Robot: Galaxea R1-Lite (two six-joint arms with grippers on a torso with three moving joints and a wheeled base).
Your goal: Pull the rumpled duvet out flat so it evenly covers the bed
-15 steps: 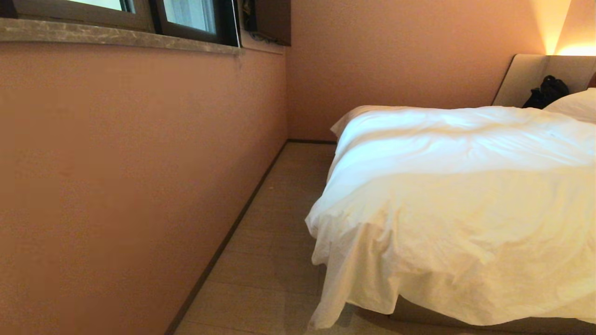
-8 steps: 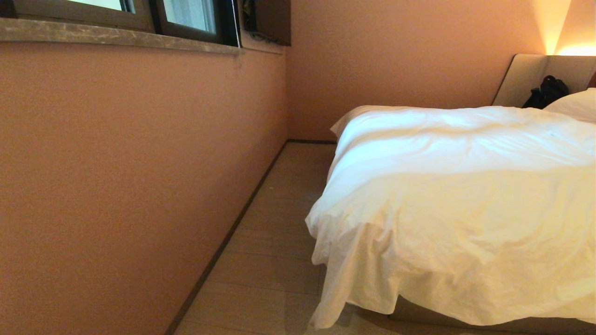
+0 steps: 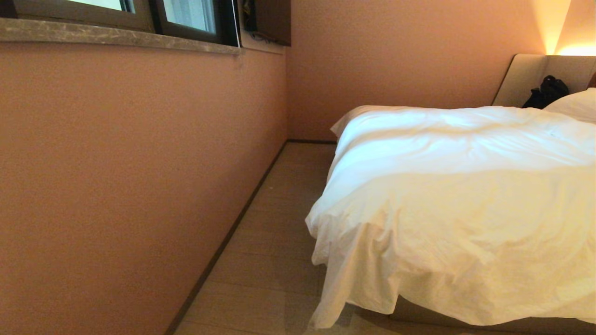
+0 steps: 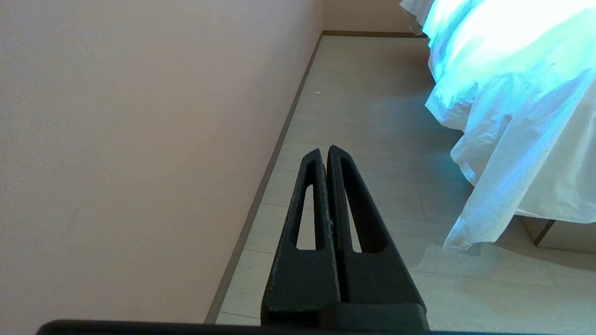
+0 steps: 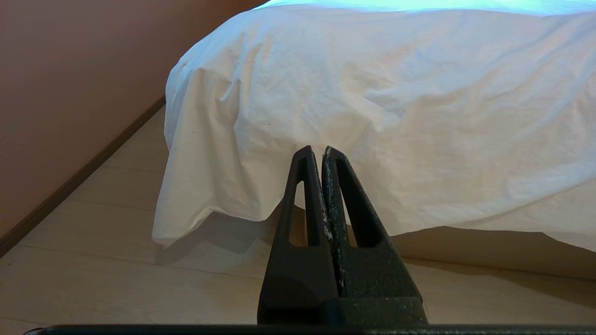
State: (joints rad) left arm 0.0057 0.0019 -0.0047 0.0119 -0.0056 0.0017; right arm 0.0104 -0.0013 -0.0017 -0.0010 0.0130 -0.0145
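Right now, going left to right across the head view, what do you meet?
Peach wall → dark baseboard → strip of pale floor → hanging duvet corner → pillow at the right edge.

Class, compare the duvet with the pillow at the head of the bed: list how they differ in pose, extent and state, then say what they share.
1. The duvet spreads across the bed; the pillow sits only at the far end by the headboard.
2. The duvet's near corner hangs over the edge almost to the floor; the pillow hangs over nothing.
3. The duvet is creased and rumpled; the pillow looks smooth and plump.
Both are white bedding.
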